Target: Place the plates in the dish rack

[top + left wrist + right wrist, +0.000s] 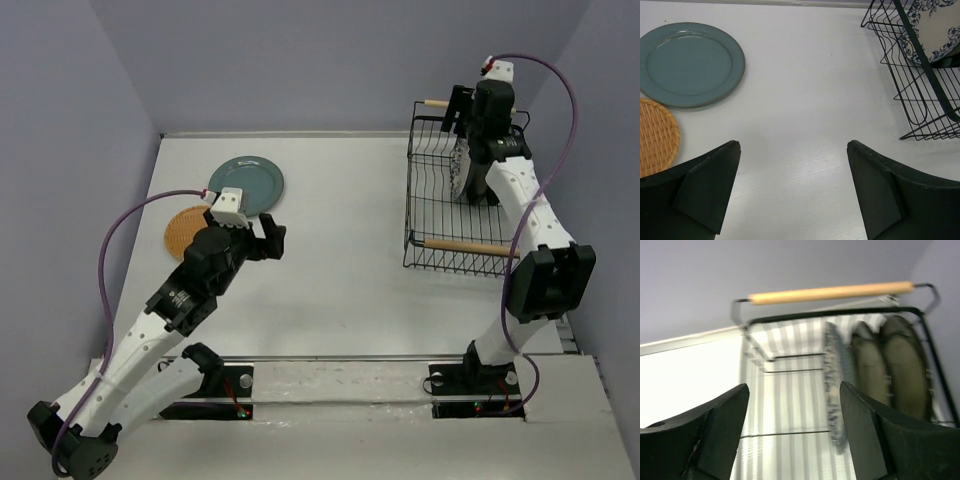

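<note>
The teal plate [247, 184] lies flat at the table's far left, the orange-tan plate [186, 229] beside it, partly under my left arm; both show in the left wrist view [689, 63] [655, 135]. My left gripper [268, 240] is open and empty above the table right of them [792, 150]. The black wire dish rack [432, 200] stands at the far right. The blue-flowered plate [832, 390] and two cream plates [867, 367] stand on edge in it. My right gripper [792, 392] is open and empty above the rack [462, 115].
Purple walls close in the table at the back and both sides. The rack's wooden handles [465, 246] lie at its near and far ends. The rack's corner shows in the left wrist view [920, 90].
</note>
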### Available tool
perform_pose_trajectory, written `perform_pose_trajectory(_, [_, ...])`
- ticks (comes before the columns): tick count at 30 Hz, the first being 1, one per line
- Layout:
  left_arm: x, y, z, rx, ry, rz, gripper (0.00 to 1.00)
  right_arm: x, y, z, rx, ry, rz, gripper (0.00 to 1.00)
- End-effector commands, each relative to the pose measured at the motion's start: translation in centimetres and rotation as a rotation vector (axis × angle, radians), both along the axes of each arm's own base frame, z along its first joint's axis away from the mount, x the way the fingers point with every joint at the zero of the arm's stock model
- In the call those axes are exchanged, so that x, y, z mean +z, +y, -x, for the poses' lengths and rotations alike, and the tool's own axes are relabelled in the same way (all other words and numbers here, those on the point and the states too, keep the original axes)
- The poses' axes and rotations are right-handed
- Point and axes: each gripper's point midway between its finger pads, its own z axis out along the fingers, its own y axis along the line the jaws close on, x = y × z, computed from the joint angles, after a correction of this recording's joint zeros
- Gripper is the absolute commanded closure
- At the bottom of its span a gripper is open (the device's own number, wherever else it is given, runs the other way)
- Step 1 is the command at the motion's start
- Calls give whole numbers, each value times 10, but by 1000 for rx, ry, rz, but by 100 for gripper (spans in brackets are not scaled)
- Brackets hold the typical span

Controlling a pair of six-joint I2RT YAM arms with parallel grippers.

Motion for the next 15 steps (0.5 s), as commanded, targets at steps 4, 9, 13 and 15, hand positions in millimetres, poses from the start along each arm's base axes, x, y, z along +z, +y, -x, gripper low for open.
perform_pose_trajectory(4, [4, 26, -27, 152, 7, 72, 1, 41, 187, 34, 454, -81, -212, 34])
perform_pose_trajectory(9, [7, 60, -38, 295, 14, 122, 2, 32, 320, 71, 765, -27, -466, 47])
perform_pose_trajectory(13, [31, 95, -32, 450, -58, 172, 3, 13, 403, 96, 905, 39, -562, 50])
perform_pose_trajectory(15, [22, 116, -28, 560, -59, 171, 5, 10, 425, 104, 939, 43, -560, 50])
